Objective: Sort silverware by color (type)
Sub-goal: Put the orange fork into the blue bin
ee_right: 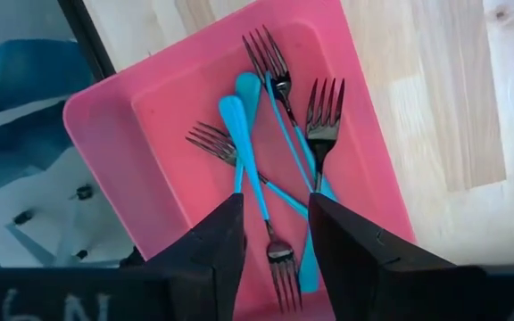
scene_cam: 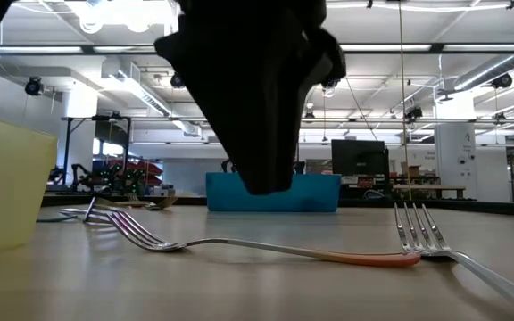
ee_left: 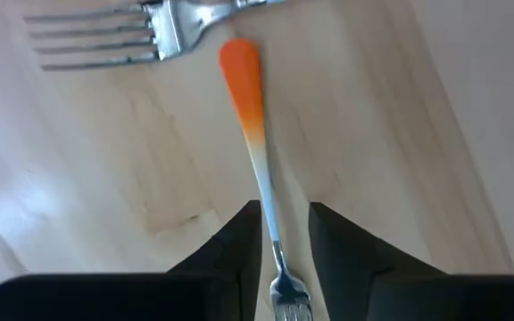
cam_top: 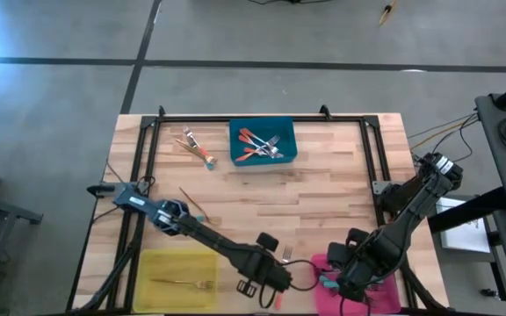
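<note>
Two grippers work at the bench's near edge. The left gripper [ee_left: 284, 236] hangs low between the yellow bin [cam_top: 176, 279] and the pink bin [cam_top: 385, 294], its fingers [ee_left: 239, 245] parted on either side of the thin neck of an orange-handled fork [ee_left: 250, 116] lying flat on the wood; whether they touch it cannot be told. A second fork [ee_left: 163, 31] lies just past that fork's orange tip, its silver tines spread on the bench. The right gripper [ee_right: 275, 236] hovers over the pink bin at the near right corner, fingers apart and empty, above at least five teal-handled forks [ee_right: 257, 169] that lie crossed over one another inside. In the yellow bin at the near left corner lies one gold fork [cam_top: 183, 283]. Farther in, toward the left side, a thin gold fork [cam_top: 191, 203] lies on the bare wood. Near the far edge, a small cluster of forks [cam_top: 196, 146], one with an orange handle, lies on the bench just left of the blue bin [cam_top: 263, 156], which holds several orange-handled forks [cam_top: 257, 143] piled together.
</note>
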Controlling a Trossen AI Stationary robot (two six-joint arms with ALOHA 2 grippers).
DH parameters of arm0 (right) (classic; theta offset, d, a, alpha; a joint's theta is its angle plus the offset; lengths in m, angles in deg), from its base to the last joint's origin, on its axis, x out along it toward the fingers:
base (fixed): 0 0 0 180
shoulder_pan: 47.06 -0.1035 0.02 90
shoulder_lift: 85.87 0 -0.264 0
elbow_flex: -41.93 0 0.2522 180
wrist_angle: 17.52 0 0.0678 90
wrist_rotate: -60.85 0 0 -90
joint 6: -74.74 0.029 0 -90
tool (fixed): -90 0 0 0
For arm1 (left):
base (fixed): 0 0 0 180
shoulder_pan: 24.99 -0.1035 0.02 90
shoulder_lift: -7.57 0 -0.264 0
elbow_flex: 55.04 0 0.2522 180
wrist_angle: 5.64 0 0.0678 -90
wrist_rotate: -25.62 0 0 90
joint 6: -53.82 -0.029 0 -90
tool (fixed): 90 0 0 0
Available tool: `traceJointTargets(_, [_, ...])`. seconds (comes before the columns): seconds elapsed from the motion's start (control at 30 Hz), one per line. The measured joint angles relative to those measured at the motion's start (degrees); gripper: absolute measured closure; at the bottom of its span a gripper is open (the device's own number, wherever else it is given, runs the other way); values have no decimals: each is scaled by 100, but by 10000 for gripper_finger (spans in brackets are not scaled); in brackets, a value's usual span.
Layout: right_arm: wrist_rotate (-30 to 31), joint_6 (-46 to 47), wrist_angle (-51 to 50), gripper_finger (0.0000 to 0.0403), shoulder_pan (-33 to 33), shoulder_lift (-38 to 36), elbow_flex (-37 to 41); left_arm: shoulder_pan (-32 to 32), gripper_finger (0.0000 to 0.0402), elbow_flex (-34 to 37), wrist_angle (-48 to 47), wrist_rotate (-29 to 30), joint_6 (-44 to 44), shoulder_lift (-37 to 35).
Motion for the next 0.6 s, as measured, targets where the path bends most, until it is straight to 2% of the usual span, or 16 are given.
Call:
traceJointTargets(0.43, [14, 204, 6, 287, 2, 4, 0, -76, 324, 1101, 328, -178, -245, -64])
traceJointTargets(0.6, [73, 215, 26, 285, 4, 7, 0, -118, 327, 1248, 415, -252, -140, -66])
